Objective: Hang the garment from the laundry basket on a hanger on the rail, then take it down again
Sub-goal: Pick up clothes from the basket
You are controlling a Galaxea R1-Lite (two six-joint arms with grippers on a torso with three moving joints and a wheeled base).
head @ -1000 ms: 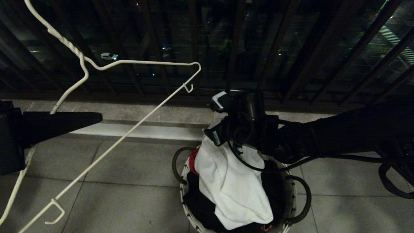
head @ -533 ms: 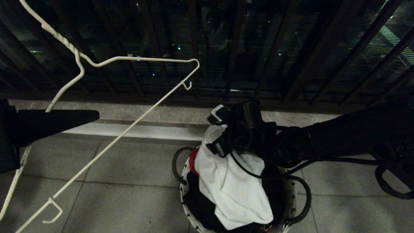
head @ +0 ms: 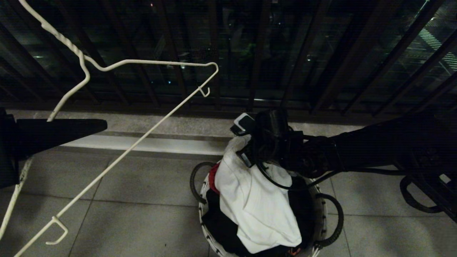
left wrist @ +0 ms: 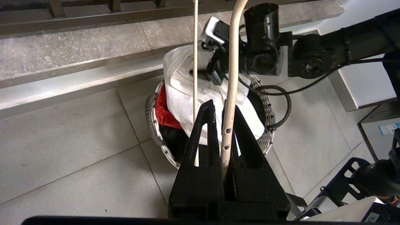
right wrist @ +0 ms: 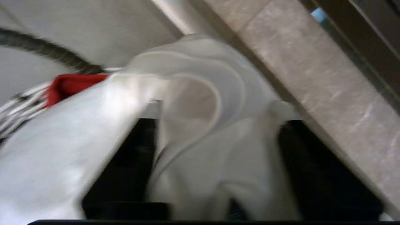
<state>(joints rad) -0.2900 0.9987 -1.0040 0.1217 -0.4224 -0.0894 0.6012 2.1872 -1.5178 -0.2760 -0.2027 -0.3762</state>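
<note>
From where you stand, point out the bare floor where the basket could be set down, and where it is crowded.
Free: the tiled floor left of the basket, between the step and the hanger in the left gripper. Also the tiles right of the basket. Crowded: over the basket, where the right gripper is at the T-shirt.

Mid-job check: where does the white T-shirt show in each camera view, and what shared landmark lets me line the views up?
Head view: white T-shirt lower centre, draped over the laundry basket, under the right gripper.
Left wrist view: T-shirt upper centre, behind the hanger wires.
Right wrist view: T-shirt fills most of the picture.
Shared landmark: the red cloth beside the shirt, at the basket's rim.
</note>
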